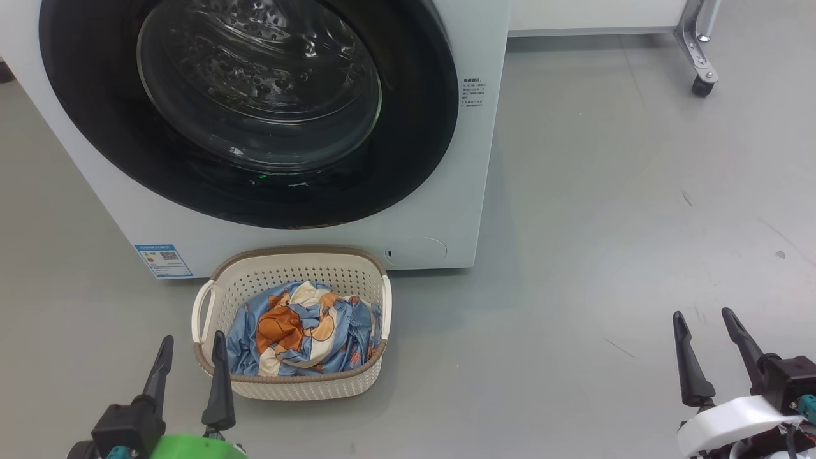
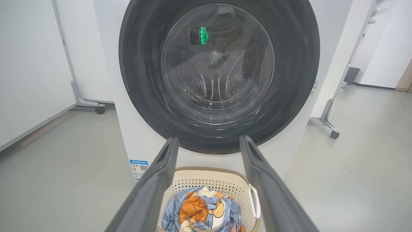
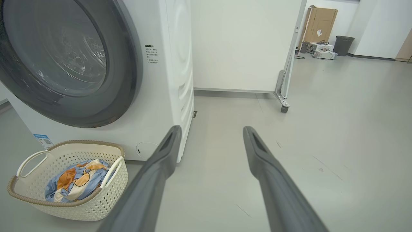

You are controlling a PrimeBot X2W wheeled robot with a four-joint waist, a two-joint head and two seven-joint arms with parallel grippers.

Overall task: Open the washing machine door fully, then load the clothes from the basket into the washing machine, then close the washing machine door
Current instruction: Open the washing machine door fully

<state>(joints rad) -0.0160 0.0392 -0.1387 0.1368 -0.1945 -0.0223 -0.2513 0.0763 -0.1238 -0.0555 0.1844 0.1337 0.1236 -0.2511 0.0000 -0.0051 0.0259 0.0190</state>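
Note:
The white washing machine (image 1: 452, 210) fills the upper left of the head view. Its round black-rimmed door (image 1: 408, 159) is shut against the front, glass centre showing the drum. On the floor before it stands the cream basket (image 1: 299, 386) holding the light-blue bear-print clothes (image 1: 303, 335). My left gripper (image 1: 191, 344) is open at the basket's near left corner, nothing between its fingers. My right gripper (image 1: 704, 319) is open over bare floor far to the right. In the left wrist view, door (image 2: 141, 80), basket (image 2: 209, 178) and clothes (image 2: 201, 211) show ahead of the gripper (image 2: 208, 141). The right wrist view has the gripper (image 3: 210, 130), basket (image 3: 96, 199), clothes (image 3: 75, 182).
Grey floor (image 1: 605, 223) spreads to the right of the machine. A white partition on a caster leg (image 1: 701, 70) stands at the back right. A blue label (image 1: 162, 260) marks the machine's lower left corner. Boxes and a bin (image 3: 342, 45) sit far off.

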